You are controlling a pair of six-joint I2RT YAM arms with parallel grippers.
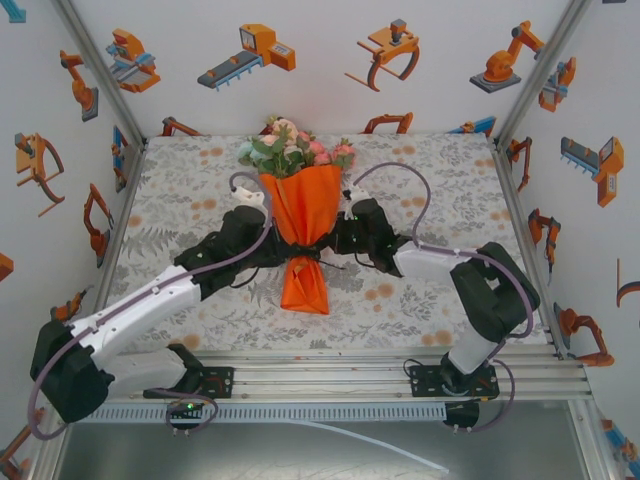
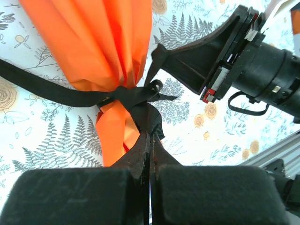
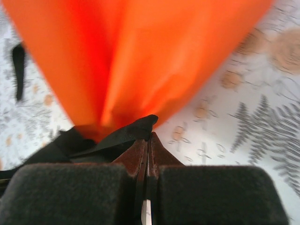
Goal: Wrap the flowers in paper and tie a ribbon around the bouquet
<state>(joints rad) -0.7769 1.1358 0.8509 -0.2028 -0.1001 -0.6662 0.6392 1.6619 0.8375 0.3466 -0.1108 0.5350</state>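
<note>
Bouquet (image 1: 300, 215) wrapping looks finished and the tying is in hand. It lies along the middle of the fern-printed counter (image 1: 180, 200), between the two arms, with its blooms pointing away from the arm bases. Its only container is the orange paper (image 2: 93, 37), rolled into a cone that is gathered to a narrow waist, with a short flared tail below. The flowers (image 1: 295, 148) spill from the wide mouth, and their stems are hidden inside. The left hand (image 2: 150, 135) has its fingers pressed together on one black tail of the ribbon, just beside the waist. The right hand (image 3: 148, 135), on the other side, is likewise pinched on a fold of it. The ribbon (image 2: 47, 91) circles the waist and crosses in a loose knot (image 2: 133, 96), with a long end trailing over the counter. Next, I judge, the hands should draw apart evenly to cinch the knot, gently enough that the thin paper neither tears nor drags the bouquet sideways.
</note>
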